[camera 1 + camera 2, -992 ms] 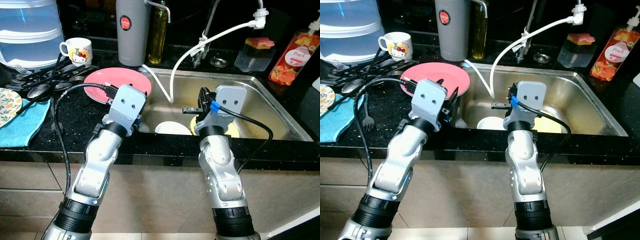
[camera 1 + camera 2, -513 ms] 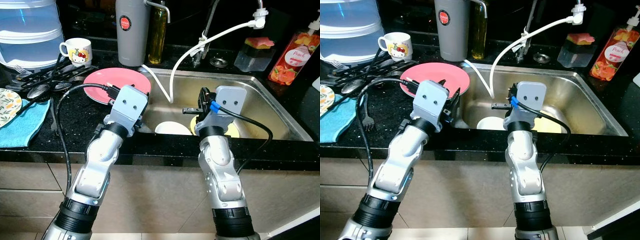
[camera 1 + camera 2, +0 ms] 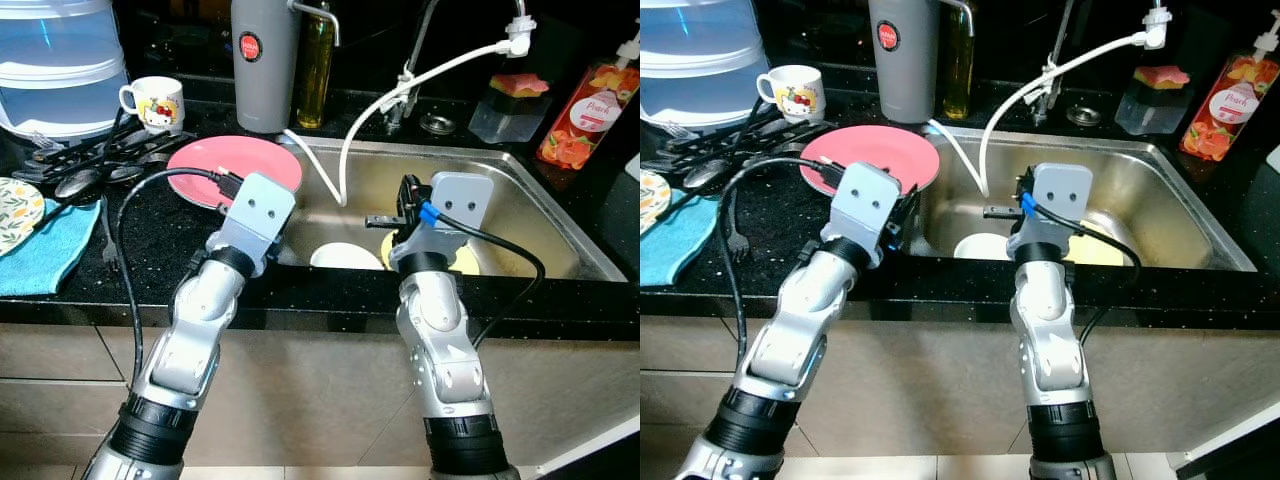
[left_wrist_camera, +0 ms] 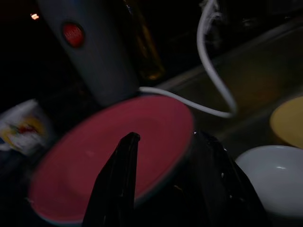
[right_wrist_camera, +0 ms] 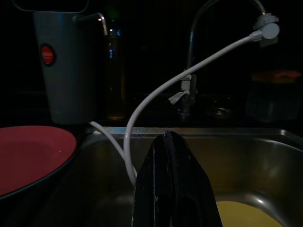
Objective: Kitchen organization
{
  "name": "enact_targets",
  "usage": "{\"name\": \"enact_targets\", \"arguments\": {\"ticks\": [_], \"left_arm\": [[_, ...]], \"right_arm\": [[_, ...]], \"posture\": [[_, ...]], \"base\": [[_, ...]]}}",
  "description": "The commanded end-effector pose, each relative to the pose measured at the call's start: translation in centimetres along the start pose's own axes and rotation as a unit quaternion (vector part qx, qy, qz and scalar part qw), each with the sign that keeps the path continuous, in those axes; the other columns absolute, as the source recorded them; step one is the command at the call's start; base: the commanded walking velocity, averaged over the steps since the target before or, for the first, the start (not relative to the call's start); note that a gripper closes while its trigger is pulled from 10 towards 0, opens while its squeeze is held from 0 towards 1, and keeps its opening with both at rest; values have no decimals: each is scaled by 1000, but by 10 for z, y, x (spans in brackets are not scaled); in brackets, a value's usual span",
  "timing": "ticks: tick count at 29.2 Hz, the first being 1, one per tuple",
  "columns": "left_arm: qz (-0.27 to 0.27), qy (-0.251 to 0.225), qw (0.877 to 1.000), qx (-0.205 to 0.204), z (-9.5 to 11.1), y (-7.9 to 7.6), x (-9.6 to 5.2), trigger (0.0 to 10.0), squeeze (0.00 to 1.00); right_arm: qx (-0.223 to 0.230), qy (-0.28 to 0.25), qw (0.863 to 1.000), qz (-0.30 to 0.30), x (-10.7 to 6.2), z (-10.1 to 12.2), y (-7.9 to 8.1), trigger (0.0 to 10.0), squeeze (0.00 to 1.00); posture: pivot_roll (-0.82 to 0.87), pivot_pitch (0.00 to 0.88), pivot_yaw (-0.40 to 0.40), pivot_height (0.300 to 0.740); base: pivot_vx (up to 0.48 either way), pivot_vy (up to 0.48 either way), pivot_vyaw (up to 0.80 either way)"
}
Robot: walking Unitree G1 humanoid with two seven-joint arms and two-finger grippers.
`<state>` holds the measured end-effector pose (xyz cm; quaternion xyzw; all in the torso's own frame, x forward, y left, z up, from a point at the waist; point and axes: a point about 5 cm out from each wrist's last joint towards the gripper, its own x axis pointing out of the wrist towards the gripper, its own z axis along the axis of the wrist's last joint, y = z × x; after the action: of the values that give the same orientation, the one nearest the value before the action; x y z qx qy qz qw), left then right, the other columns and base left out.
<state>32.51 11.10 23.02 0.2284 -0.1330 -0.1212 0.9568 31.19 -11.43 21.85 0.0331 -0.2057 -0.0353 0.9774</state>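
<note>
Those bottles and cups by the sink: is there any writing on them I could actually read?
"Peach", probably, in script on the orange soap bottle; its smaller print is blurred.
Red round badge on the grey flask: white lettering, too small to read.
White mug: a cartoon picture, no readable words.
Oil bottle: no readable label.

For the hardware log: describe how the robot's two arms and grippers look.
Both arms are silver, jointed segments with black ribbed collars near the bottom. Each wrist carries a grey box with two small dark dots. A black cable loops off the left arm; the right arm's cable has a blue plug. The left gripper and right gripper have long glossy black fingers.
</note>
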Motion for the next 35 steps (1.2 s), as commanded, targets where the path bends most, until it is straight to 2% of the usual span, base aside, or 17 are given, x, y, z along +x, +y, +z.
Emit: {"name": "enact_targets", "arguments": {"ticks": [1,3,4,5,10,11,12,13,15,16,18,21,22,28,33,35], "left_arm": [[-5,-15,999,50,11,6,2,10000,0],[-11,-25,994,108,16,13,4,10000,0],[-11,-25,994,108,16,13,4,10000,0],[-17,-16,989,145,18,22,7,10000,0],[-42,30,984,171,14,33,10,10000,0],[-55,57,981,176,9,37,10,10000,0],[-84,84,972,201,3,43,9,10000,0],[-84,84,972,201,3,43,9,10000,0],[-121,120,958,231,-4,52,8,10000,0],[-121,120,958,231,-4,52,8,10000,0],[-153,133,946,253,-5,56,8,10000,0],[-169,138,940,263,-6,57,9,10000,0],[-181,139,932,281,-6,59,10,10000,0],[-202,146,919,306,-7,64,17,10000,0],[-220,144,898,354,-4,70,28,10000,0],[-222,146,896,357,-5,71,29,10000,0]], "right_arm": [[0,5,1000,-12,-2,-4,-4,10000,0],[1,5,1000,-13,-2,-4,-4,10000,0],[1,5,1000,-13,-2,-4,-4,10000,0],[2,7,1000,-11,-2,-5,-2,10000,0],[2,9,1000,-8,-3,-6,-2,10000,0],[2,9,1000,-8,-3,-6,-2,10000,0],[2,11,1000,-9,-3,-7,-2,10000,0],[2,11,1000,-9,-3,-7,-2,10000,0],[2,12,1000,-9,-2,-8,-2,10000,0],[2,12,1000,-9,-2,-8,-2,10000,0],[3,12,1000,-10,-2,-8,-1,10000,0],[4,12,1000,-10,-2,-8,-1,10000,0],[4,12,1000,-11,-2,-8,-1,10000,0],[4,11,1000,-15,-3,-8,-2,10000,0],[3,10,1000,-19,-3,-8,-4,10000,0],[3,10,1000,-18,-3,-8,-4,10000,0]], "posture": [[248,0,-39,740],[254,0,-40,740],[254,0,-40,740],[261,0,-41,740],[262,0,-41,740],[270,0,-43,740],[274,0,-42,740],[274,0,-42,740],[275,0,-40,740],[275,0,-40,740],[275,0,-36,740],[275,0,-36,740],[273,0,-35,740],[267,0,-29,740],[270,0,-31,740],[267,0,-33,740]], "base": [[0,0,0],[0,0,0],[0,0,0],[0,0,0],[0,0,0],[0,0,0],[0,0,0],[0,0,0],[0,0,0],[0,0,0],[0,0,0],[0,0,0],[0,0,0],[0,0,0],[0,0,0],[0,0,0]]}}
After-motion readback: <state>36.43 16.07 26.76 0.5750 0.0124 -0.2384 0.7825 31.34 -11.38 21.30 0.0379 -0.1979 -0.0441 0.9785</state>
